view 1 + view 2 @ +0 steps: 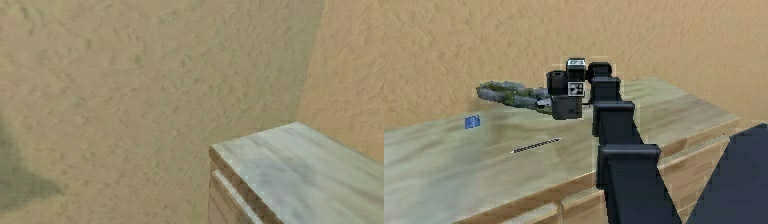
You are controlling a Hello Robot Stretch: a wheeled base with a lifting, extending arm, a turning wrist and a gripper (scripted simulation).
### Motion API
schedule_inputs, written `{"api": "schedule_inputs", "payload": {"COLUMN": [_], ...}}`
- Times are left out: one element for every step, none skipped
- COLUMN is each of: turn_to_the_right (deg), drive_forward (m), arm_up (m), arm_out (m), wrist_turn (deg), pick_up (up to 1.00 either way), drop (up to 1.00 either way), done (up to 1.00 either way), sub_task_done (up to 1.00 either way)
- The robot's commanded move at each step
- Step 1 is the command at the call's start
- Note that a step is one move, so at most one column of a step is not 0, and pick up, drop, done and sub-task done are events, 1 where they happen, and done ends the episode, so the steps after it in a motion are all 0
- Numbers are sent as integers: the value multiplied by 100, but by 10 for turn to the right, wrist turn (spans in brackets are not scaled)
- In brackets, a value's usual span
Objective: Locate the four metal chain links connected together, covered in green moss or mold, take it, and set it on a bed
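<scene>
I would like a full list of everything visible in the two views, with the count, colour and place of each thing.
chain links: one string, grey-green, hanging clear above the dresser top, wall behind
small flat thing: one, blue, on the dresser top, toward the arm side view's left
thin stick: one, dark, lying on the dresser top, nearer than the chain links
dresser: one, pale wood, across the arm side view
cabinet corner: one, pale top, forward view's lower right
wall: tan, behind everything
arm: one, dark bar, rising from the arm side view's bottom edge
white squares: two, black marks, at the arm's far end
jaws: dark, left of the squares, holding the chain links
</scene>
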Motion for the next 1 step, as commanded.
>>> {"api": "schedule_inputs", "payload": {"turn_to_the_right": [0], "drive_forward": [0], "arm_up": [0], "arm_out": [0], "wrist_turn": [-450], "pick_up": [0], "drop": [0], "done": [0], "sub_task_done": [0]}}
